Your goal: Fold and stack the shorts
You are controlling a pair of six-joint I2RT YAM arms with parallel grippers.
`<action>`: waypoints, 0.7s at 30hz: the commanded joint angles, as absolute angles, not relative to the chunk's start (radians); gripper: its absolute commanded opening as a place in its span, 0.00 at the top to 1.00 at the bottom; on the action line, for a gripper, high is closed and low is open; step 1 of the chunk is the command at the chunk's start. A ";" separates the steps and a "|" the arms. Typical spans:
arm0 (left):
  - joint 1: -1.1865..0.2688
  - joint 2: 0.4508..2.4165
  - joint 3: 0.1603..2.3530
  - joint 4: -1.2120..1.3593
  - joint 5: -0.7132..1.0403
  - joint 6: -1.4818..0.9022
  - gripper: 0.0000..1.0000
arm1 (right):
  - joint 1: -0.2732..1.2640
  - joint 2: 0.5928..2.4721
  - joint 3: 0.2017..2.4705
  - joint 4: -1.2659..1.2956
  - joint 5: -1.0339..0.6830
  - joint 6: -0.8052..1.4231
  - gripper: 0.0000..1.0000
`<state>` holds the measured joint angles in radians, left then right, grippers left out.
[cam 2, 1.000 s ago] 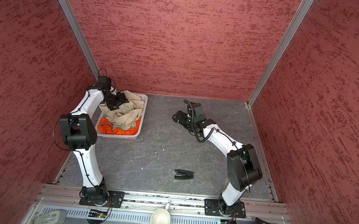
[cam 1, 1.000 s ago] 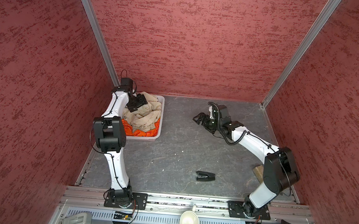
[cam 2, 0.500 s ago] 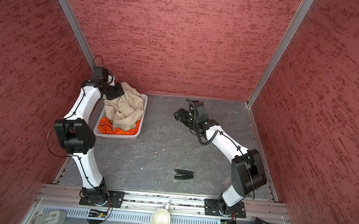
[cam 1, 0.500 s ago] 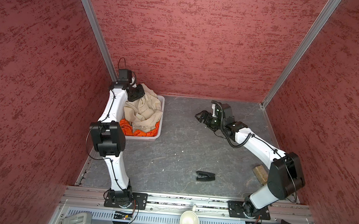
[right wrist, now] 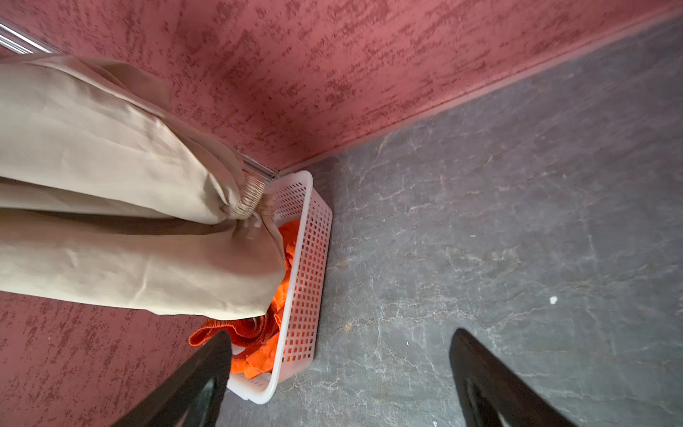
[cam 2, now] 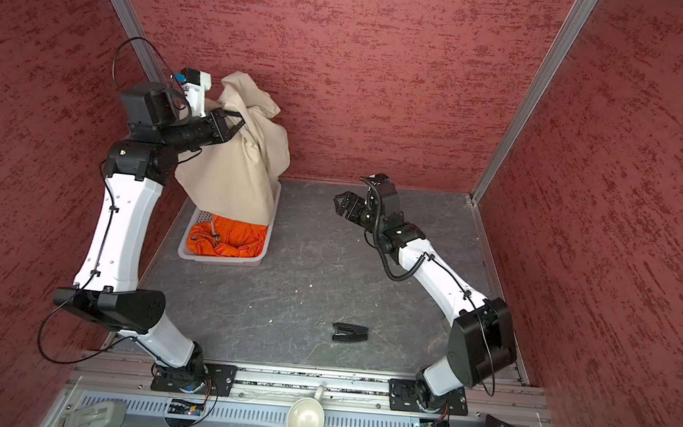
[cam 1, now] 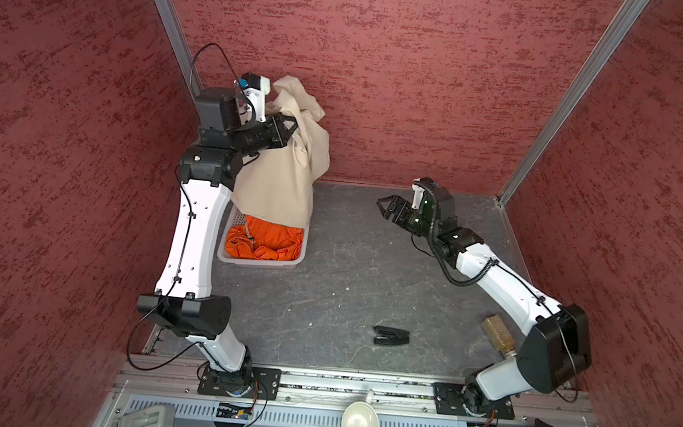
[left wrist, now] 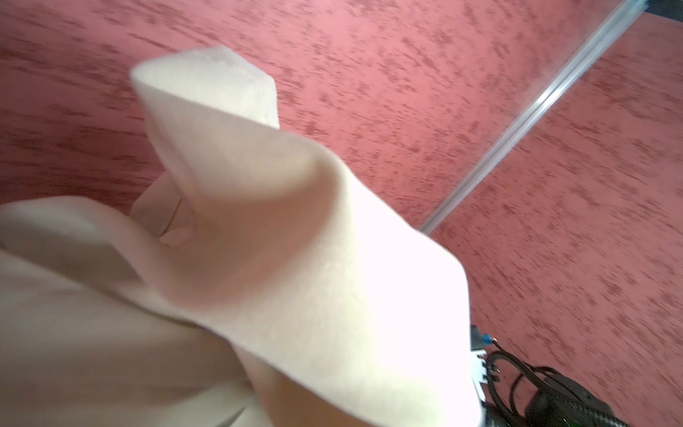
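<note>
Red-walled booth, grey counter (cam 1: pixel 338 289). L pincer (cam 1: pixel 291 128) clamped on beige shorts (cam 1: pixel 282 180), which hang w/ waist end dipping into basket (cam 1: pixel 261 263) over orange shorts (cam 1: pixel 265 240). R pincer (cam 1: pixel 387 209) wide, empty. Best: lift clear, swing to mid-counter, R takes waistband.

Pretty much all cloth here: the beige shorts (left wrist: pixel 258 288) fill most of the shot, soft and blurry, bunched in loose folds. One flap stands clear of the rest, with a stitched hem (left wrist: pixel 225 70) at its tip. Behind it are the red textured walls (left wrist: pixel 425 74), with a metal corner strip (left wrist: pixel 536 107) between them. Some black cables (left wrist: pixel 517 380) peek past the cloth's edge, blurry too.
</note>
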<state>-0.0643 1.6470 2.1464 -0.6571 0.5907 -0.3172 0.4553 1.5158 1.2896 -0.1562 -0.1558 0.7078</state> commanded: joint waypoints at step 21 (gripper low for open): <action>-0.299 1.809 1.834 -0.701 0.380 -0.465 0.00 | 0.387 1.311 1.223 -0.626 0.029 0.594 0.04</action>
<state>-0.3214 1.8164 1.8542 -0.6167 0.4530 -0.4793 0.3618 1.2778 1.2190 -0.5079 0.0303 0.6106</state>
